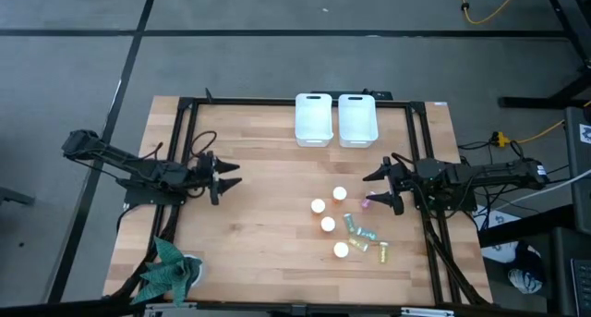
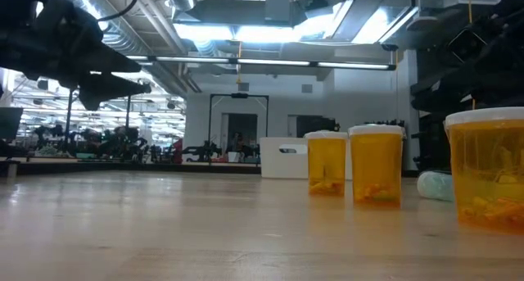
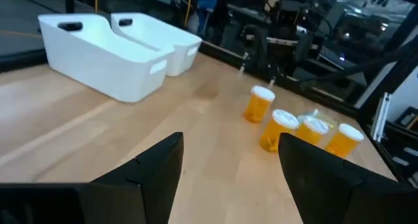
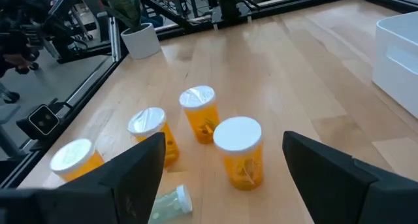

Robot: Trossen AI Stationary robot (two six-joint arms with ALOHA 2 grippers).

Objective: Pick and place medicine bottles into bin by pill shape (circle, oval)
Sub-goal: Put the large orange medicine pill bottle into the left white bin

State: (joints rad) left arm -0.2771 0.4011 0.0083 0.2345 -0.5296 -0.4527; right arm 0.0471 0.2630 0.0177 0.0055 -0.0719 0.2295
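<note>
Several orange medicine bottles with round white caps (image 1: 328, 224) stand upright on the wooden table's right half. Beside them lie small green (image 1: 352, 223), yellow (image 1: 380, 253) and pink (image 1: 367, 202) bottles. My left gripper (image 1: 231, 180) hovers open over the table's left half, far from the bottles (image 3: 279, 128). My right gripper (image 1: 374, 188) hovers open just right of the cluster, and the nearest orange bottle (image 4: 240, 149) stands ahead of its fingers. A small green bottle (image 4: 171, 202) lies on its side close by. Two white bins (image 1: 313, 119) (image 1: 357, 119) stand at the far edge.
A black frame (image 1: 277, 102) runs along the table's far edge and both sides. A potted green plant (image 1: 171, 271) stands at the near left corner. Bare wood lies between the two grippers and in front of the bins (image 3: 104, 54).
</note>
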